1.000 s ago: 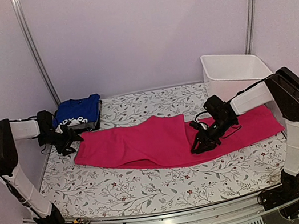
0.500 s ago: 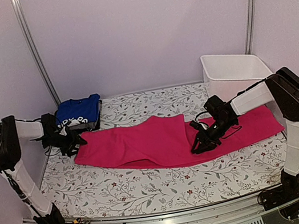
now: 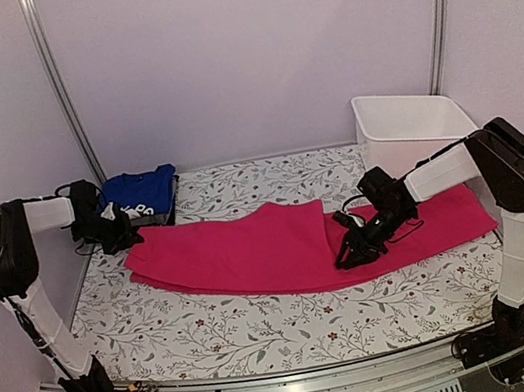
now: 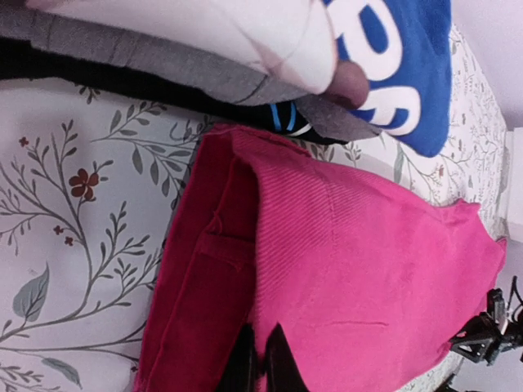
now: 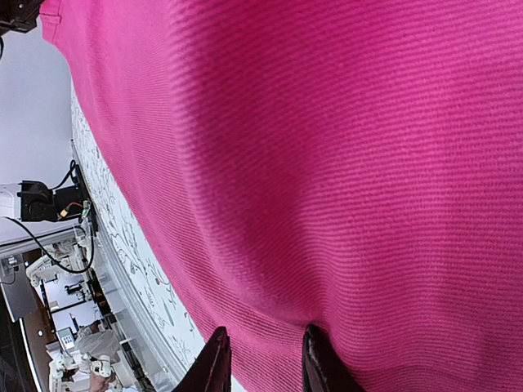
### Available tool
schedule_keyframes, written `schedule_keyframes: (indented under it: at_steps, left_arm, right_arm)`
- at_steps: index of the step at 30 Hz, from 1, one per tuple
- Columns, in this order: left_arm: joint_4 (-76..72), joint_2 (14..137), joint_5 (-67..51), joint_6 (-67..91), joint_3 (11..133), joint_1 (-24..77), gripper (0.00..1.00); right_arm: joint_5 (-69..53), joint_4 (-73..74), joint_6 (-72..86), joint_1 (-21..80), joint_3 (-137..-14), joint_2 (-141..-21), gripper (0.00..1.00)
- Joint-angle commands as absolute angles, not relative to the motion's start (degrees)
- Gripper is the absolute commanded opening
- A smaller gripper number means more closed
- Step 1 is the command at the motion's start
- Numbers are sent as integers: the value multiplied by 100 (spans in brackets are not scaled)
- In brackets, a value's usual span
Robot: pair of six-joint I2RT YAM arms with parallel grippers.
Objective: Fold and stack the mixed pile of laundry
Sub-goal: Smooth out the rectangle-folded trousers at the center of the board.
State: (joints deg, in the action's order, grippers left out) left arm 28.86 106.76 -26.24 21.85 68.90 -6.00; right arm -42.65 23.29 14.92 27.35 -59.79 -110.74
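A large magenta-pink garment (image 3: pixel 272 250) lies spread across the middle of the floral cover. My left gripper (image 3: pixel 119 237) is shut on its left edge; in the left wrist view the black fingertips (image 4: pixel 245 363) pinch a fold of the pink garment (image 4: pixel 359 269). My right gripper (image 3: pixel 352 246) sits on the garment's right half. Its two fingers (image 5: pixel 216 363) stand a little apart with the pink garment (image 5: pixel 343 163) lying flat between them. A folded royal-blue garment (image 3: pixel 139 191) with white print lies at the back left on a grey garment (image 4: pixel 163 69).
A white plastic bin (image 3: pixel 410 125) stands at the back right, just behind my right arm. Metal posts rise at both back corners. The floral table cover (image 3: pixel 265 327) shows in front of the pink garment. The blue garment (image 4: pixel 409 73) lies close to the pink one's left edge.
My left gripper has gone from open to shut on the pink garment's left edge and has shifted slightly back, drawing the edge with it. The right arm has stayed still.
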Motion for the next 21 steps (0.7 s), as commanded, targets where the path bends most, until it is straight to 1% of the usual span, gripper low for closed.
schedule_keyframes:
  at_steps: [1,4,5,6,7,10,13,15,16,17,20,21]
  left_arm:
    - [3004,10798,-2057,1891,7218,-609,0]
    - [3055,11061,-2113,1874,7272,-605,0]
    - [3077,11129,-2088,1896,7234,-592,6]
    - [3084,11136,-2041,1928,7157,-596,23]
    - [3080,11111,-1991,1974,7052,-596,35]
    - [3002,10949,-1779,2179,6613,-589,61]
    - [2769,10769,-1881,2431,6286,-594,78]
    - [2501,10594,-2076,2596,6078,-579,87]
    - [2416,10579,-2240,2631,6036,-550,87]
    - [2398,10626,-2344,2633,6046,-508,84]
    - [2477,10822,-2477,2507,6168,-268,59]
    - [2490,10868,-2484,2496,6185,-181,49]
  right_arm:
    - [-2966,3107,1424,2628,-5556,-11523,30]
    - [-2992,3100,1425,2628,-5575,-11510,30]
    - [-2996,3102,1428,2628,-5606,-11505,30]
    - [-3009,3116,1419,2628,-5638,-11493,30]
    - [-3029,3126,1403,2629,-5676,-11484,30]
    - [-3125,3158,1350,2639,-5796,-11436,31]
    - [-3270,3190,1334,2644,-5973,-11338,32]
    - [-3311,3199,1328,2637,-6099,-11232,32]
    - [-3321,3211,1327,2639,-6168,-11153,33]
    - [-3320,3241,1327,2642,-6248,-11116,33]
    - [-3326,3348,1312,2637,-6481,-11034,33]
    - [-3323,3377,1305,2638,-6551,-11018,33]
